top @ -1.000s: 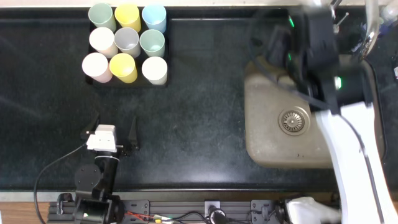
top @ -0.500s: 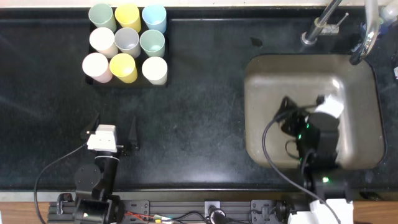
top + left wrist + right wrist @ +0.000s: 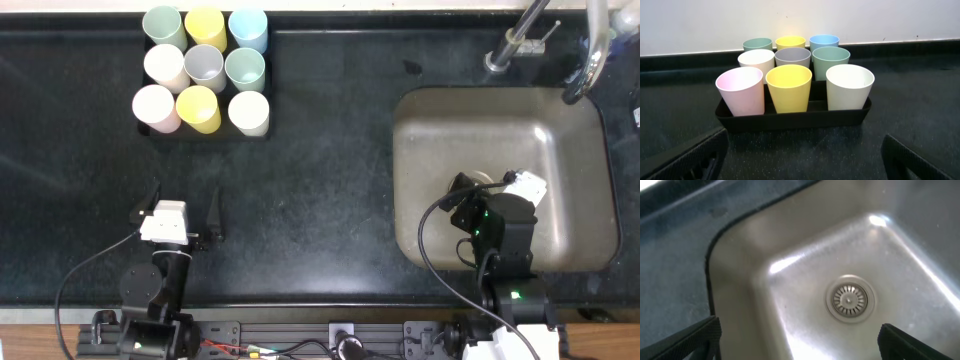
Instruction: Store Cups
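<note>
No lettering, number, label or sign can be read. None is made out on the cups at eleven o'clock, on their tray, or on the sink at three o'clock.

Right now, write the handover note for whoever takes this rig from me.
Left gripper: open, holds nothing, low over the counter, facing the tray.
Right gripper: open, holds nothing, over the sink near its drain.
Cups: nine cups stand upright in the tray, three rows of three.
Done: storing looks complete; neither gripper carries a cup.
Left: probably only parking both arms. First check beyond the cameras for stray cups.
</note>
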You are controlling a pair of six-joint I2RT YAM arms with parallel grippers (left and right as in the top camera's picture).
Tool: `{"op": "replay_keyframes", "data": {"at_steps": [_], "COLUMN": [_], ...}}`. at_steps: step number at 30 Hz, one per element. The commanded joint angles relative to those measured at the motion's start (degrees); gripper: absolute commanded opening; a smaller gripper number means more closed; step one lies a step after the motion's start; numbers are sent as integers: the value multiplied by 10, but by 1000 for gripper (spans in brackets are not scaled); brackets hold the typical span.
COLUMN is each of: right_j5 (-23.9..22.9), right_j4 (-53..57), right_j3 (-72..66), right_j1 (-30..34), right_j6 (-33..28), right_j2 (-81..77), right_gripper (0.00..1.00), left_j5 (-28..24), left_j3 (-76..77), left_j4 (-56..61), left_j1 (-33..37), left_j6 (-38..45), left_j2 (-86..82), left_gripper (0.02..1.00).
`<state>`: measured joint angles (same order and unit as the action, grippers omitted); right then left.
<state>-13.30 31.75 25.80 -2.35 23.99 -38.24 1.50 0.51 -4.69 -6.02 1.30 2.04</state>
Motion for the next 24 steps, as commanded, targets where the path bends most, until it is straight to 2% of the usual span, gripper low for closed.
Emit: {"op": "replay_keyframes", "data": {"at_steps": [1, 8, 19, 24], "right_j5": [0, 0, 0, 0], "right_j4": [21, 46, 70, -8], "right_j3": [-2, -4, -54, -86], "right_j1": [-3, 1, -10, -10], "right_j6": [0, 0, 0, 0], "right_j2": [6, 30, 167, 212], "right_gripper": [998, 998, 996, 998], "left_j5": [-3, -3, -3, -3], "left_j3": [-1, -1, -1, -1], "left_j4": [-2, -2, -2, -2], "left_j1": [-2, -2, -2, -2], "left_j6": [6, 6, 7, 6], "left_j2": [0, 0, 0, 0], "left_gripper": [1000, 1000, 1000, 998]}}
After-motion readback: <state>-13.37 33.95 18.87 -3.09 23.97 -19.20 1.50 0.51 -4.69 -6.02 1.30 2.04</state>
